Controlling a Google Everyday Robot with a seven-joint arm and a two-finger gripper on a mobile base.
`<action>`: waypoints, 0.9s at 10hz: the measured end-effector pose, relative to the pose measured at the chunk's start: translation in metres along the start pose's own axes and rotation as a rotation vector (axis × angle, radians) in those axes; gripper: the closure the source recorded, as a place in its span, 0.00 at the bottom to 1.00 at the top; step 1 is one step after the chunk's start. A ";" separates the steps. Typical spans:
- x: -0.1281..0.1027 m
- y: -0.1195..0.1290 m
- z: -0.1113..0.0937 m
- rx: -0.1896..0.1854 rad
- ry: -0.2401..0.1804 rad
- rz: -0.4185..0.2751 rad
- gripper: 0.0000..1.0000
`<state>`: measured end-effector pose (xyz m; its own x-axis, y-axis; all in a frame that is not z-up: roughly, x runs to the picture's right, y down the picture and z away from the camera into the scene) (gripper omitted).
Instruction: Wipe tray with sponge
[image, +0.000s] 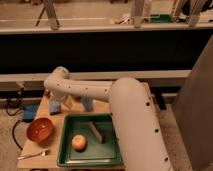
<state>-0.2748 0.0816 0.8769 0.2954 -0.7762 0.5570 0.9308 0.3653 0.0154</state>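
The green tray (112, 150) lies at the front of the wooden table. In it are a dark oblong sponge (96, 133) near the middle and a round orange-yellow fruit (78, 142) to its left. My white arm reaches from the lower right over the tray's right side to the table's back left. My gripper (66, 104) hangs below the wrist there, behind the tray's far left corner and apart from the sponge. It holds nothing that I can make out.
An orange bowl (40, 129) stands left of the tray, with a fork (33, 155) in front of it. Blue objects (87, 104) stand behind the tray on either side of the gripper. A blue box (29, 113) sits at the table's left edge. A dark counter wall runs behind.
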 end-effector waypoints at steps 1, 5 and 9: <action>0.004 -0.005 -0.001 -0.008 0.000 -0.023 0.20; 0.025 -0.028 0.000 0.002 0.013 -0.161 0.20; 0.021 -0.044 0.019 0.006 -0.002 -0.263 0.20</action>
<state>-0.3133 0.0588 0.9037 0.0429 -0.8441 0.5344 0.9741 0.1541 0.1652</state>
